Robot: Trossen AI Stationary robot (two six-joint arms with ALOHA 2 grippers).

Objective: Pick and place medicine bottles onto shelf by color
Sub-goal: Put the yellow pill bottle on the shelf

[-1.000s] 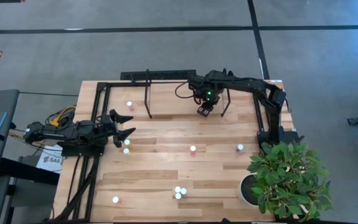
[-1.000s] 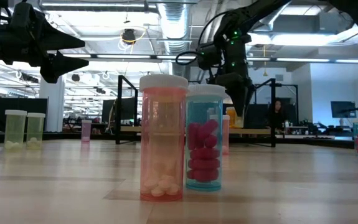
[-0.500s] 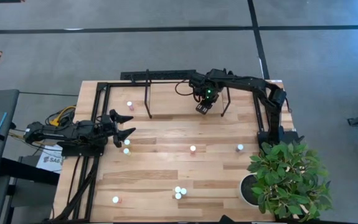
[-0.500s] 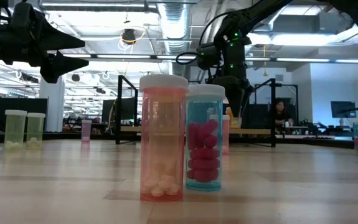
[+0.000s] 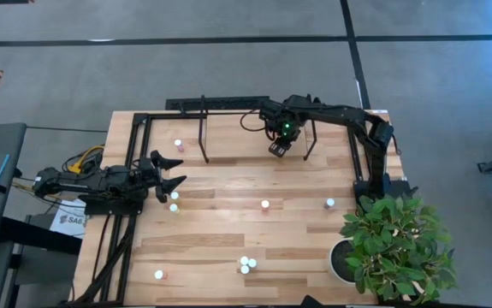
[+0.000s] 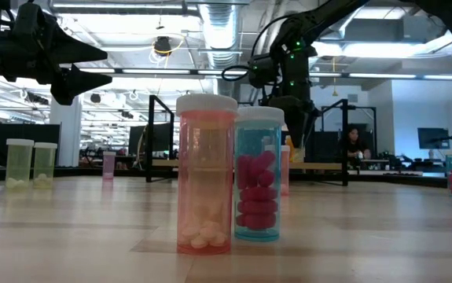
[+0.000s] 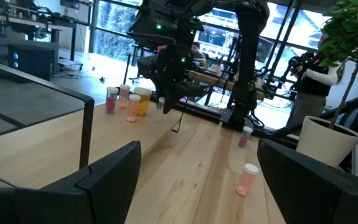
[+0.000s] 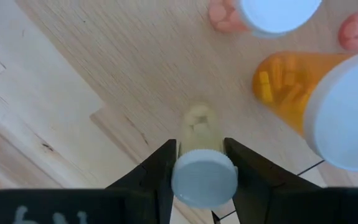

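My right gripper (image 5: 277,148) is over the shelf (image 5: 228,137) at the table's far side, shut on a small yellowish medicine bottle (image 8: 197,127) with a white cap. Beside it on the shelf board stand an orange bottle (image 8: 287,87) with a large white cap and a pink bottle (image 8: 228,15). My left gripper (image 5: 174,175) is open and empty above the table's left side, near two white-capped bottles (image 5: 174,201). Other bottles stand on the tabletop, such as one in the middle (image 5: 264,204) and one to its right (image 5: 329,203). My right gripper pinches the yellowish bottle at its white cap (image 8: 203,180), one finger (image 8: 160,168) on each side. The fingers come from above, pointing down, and the bottle is upright below them. I cannot tell whether its bottom touches the shelf board.
A potted plant (image 5: 395,248) in a white pot (image 5: 341,261) fills the near right corner. A cluster of three bottles (image 5: 245,264) and a single one (image 5: 159,275) stand near the front edge. Two upright black hoops (image 5: 203,128) rise from the shelf.
My right gripper has moved a little toward the table's far edge with the yellowish bottle, still shut on it.
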